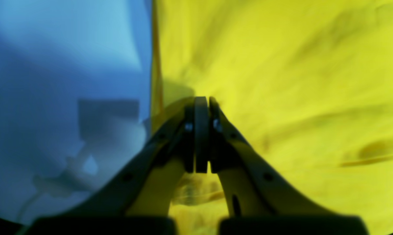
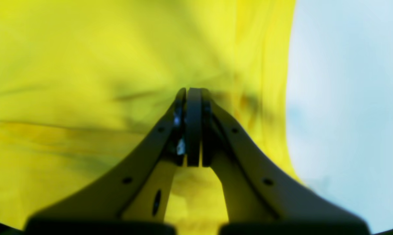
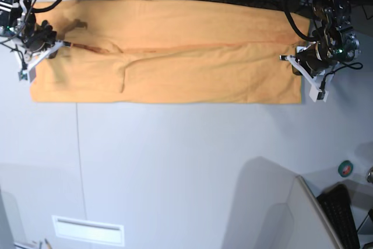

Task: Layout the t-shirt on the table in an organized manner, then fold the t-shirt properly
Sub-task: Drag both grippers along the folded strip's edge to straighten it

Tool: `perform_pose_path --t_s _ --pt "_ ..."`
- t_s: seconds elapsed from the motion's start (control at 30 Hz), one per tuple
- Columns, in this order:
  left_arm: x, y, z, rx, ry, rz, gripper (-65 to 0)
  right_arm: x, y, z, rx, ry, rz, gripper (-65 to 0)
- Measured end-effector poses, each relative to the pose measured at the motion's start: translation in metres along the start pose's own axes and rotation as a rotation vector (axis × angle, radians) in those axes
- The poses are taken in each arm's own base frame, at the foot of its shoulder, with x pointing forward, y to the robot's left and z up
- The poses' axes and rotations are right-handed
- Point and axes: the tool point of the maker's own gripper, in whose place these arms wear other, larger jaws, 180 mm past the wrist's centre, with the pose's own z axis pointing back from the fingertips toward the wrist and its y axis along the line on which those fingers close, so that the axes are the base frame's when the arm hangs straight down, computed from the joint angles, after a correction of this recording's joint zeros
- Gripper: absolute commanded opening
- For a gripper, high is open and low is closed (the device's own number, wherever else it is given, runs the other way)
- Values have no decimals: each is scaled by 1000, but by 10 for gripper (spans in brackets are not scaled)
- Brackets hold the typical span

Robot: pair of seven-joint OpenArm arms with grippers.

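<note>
Orange cotton t-shirt (image 3: 175, 56) lies stretched in a long band across the far part of the large matte white-grey worktop (image 3: 175, 167), folded along its length with a crease running between the two hands. Left hand (image 1: 201, 98) is pinched shut on the shirt's edge, bare worktop just to its left side in the wrist view. Right hand (image 2: 192, 88) is likewise clamped on the opposite end of the cloth, bare worktop just to its right. Both wrist views are blurred, the fabric showing yellow there, wrinkles fanning out ahead of each hand.
</note>
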Motion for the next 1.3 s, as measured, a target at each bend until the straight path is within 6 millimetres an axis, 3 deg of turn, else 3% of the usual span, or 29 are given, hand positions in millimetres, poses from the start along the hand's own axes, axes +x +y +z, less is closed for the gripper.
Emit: perform_pose_path --t_s 0.1,0.27,0.4,0.63,0.77,0.9,1.0,1.1,1.17,1.3 --pt "4 -7 -2 -14 -11 -1 -650 13 1 3 1 -40 9 -650" --pt "-21 -25 -26 -67 65 46 -650 -10 -4 -20 1 58 -40 -650" --pt "-1 -27 -40 -96 55 55 -650 -4 -14 -33 7 68 -68 -650" --pt "37 -33 -55 -126 35 80 -650 34 -26 -50 7 3 -104 -650" --pt "49 -39 -58 -126 37 48 -650 55 -40 -53 -34 -5 -98 -650" --pt "70 -38 -45 -112 -25 16 -650 61 -40 -44 -44 -23 -72 -650" --pt "94 -24 -19 -87 -140 45 -650 94 -32 -22 -40 -142 -16 -650" --pt "84 4 3 -19 -148 82 -650 116 -21 5 -37 -249 41 -650" --pt "74 9 12 -31 -149 81 -650 109 -12 12 -31 -254 47 -650" --pt "60 15 17 -111 -170 205 -229 93 0 15 -4 -235 64 -650"
